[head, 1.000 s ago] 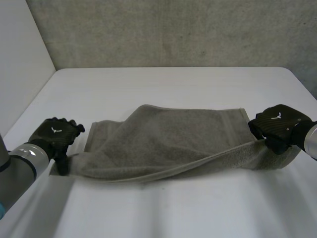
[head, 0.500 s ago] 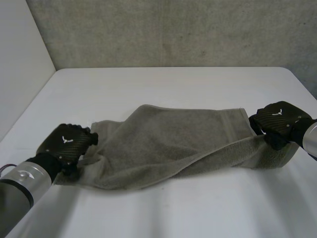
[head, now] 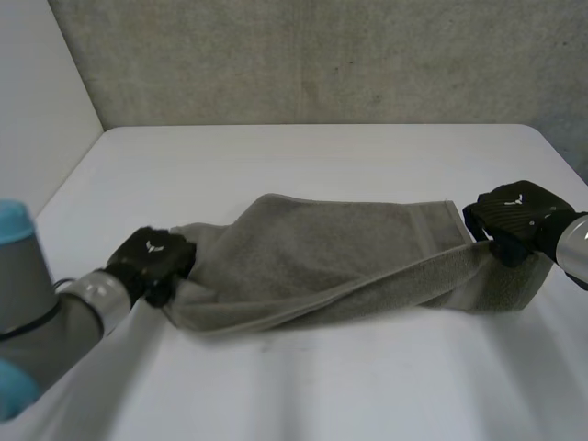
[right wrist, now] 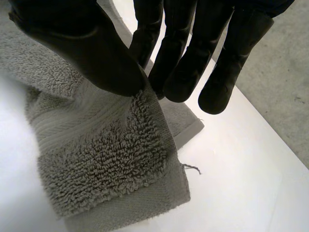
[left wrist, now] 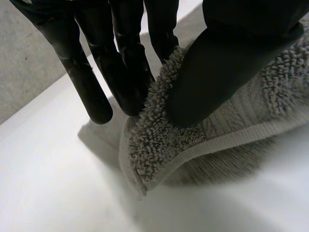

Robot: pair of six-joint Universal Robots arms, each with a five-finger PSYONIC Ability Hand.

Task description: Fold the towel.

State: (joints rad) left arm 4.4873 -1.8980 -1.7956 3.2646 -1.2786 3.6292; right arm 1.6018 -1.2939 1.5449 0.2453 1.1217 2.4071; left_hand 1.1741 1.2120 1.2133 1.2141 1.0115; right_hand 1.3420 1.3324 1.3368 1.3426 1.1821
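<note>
Two hands on one item, entered by view. Head view: the grey-brown terry towel lies across the middle of the white table, bunched and partly twisted, with its near edge raised in a sagging line between my hands. My black left hand is at one short end and my black right hand at the other; a grey concrete wall stands behind. Each hand's back bears a small white emblem, with no letters I can read. Left wrist view: my thumb bears down on the pile and my fingers back it from behind, so the corner is pinched, not merely touched. A flat woven band runs along the hem, with no label or print on it. Right wrist view: thumb and fingers are closed on the opposite corner in the same way; a loose thread trails from the hem, and again there is no tag or writing. Handling note, as my judgement: the fold will go best if I raise both corners level, draw them apart enough to take out the sag and the twist, carry the held edge over onto the far edge, and square corner to corner before loosening either pinch.
</note>
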